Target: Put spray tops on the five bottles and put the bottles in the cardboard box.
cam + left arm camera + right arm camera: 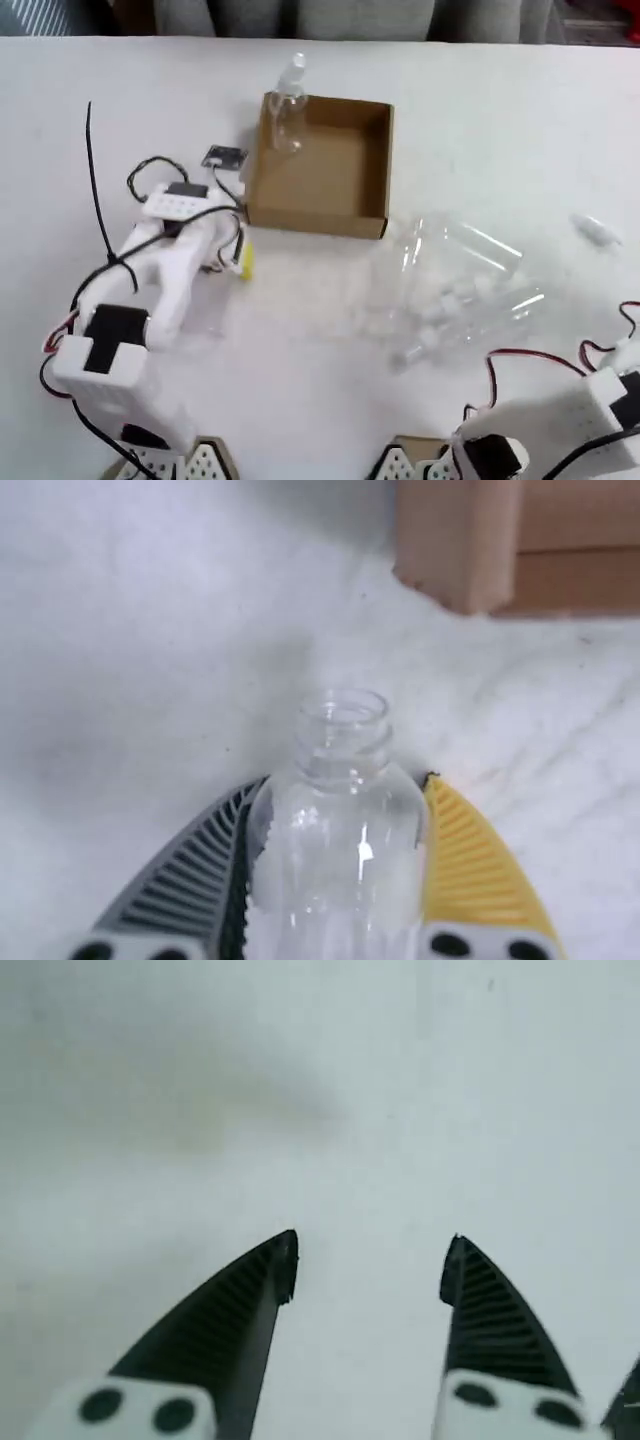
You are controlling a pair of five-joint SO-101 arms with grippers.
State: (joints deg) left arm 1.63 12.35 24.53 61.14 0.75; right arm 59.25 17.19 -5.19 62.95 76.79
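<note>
My left gripper (342, 782) is shut on a clear bottle (345, 830) whose neck is uncapped, grey finger on one side and yellow finger on the other. In the high view this gripper (232, 262) sits low on the table just off the near left corner of the cardboard box (345, 215). The box corner (470, 550) lies just beyond the bottle's neck. One bottle with a spray top (290, 105) stands in the box's far left corner. My right gripper (370, 1250) is open over bare white table, nothing between its fingers.
A crumpled clear plastic bag (460, 280) with white pieces inside lies right of the box. A loose spray top (598, 230) rests near the right edge. A small dark square (224, 156) and cables lie left of the box. The right arm's body (600, 400) is at the near right corner.
</note>
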